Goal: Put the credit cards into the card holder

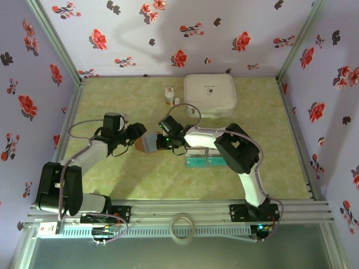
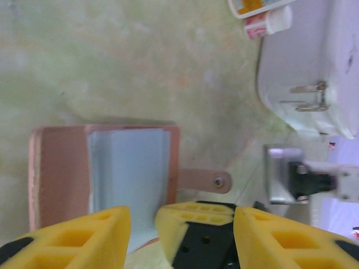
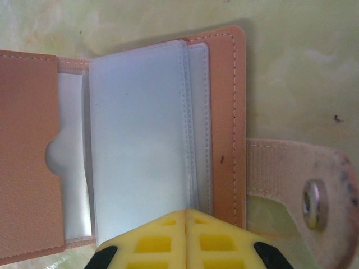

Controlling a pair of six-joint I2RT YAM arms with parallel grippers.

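Open card holder (image 3: 140,140) (right end effector (image 3: 186,214) closed)

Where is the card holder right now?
In the top view, the card holder lies open just left of centre on the table, between the left gripper and the right gripper, with teal cards to its right.
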